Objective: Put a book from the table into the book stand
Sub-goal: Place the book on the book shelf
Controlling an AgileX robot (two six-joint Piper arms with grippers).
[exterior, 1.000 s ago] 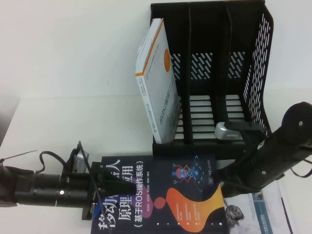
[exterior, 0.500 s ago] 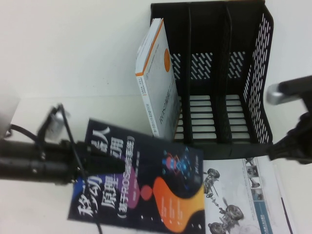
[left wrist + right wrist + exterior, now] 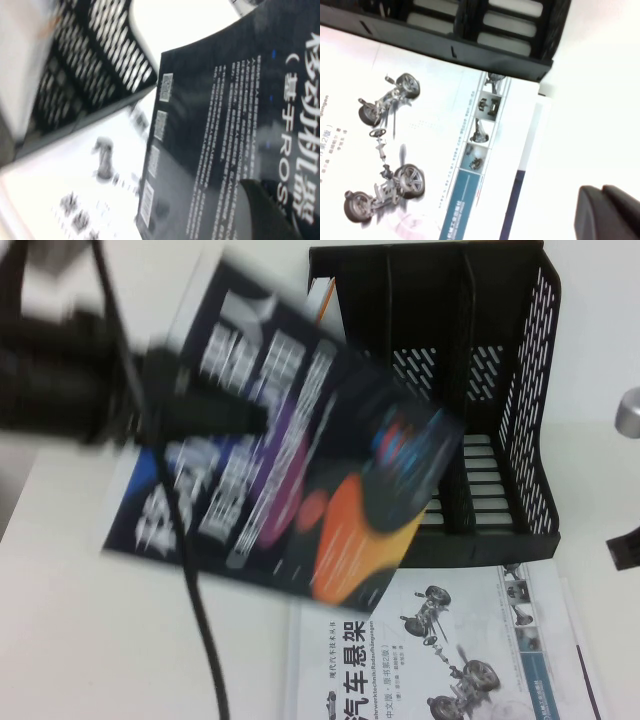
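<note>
book (image 3: 300, 470): lifted, tilted, before book stand (image 3: 520, 390) | left gripper (image 3: 215, 415): fingers clamp its left edge | right gripper (image 3: 610, 215): table's right edge, fingers' state unclear

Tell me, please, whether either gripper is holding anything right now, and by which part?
The left gripper holds the dark book by its left edge, lifted off the table before the book stand. The right gripper, at the right edge, holds nothing.

left hand (image 3: 235, 418) raised, clamped on book (image 3: 300, 470); right hand (image 3: 628, 480) at right edge.
</note>
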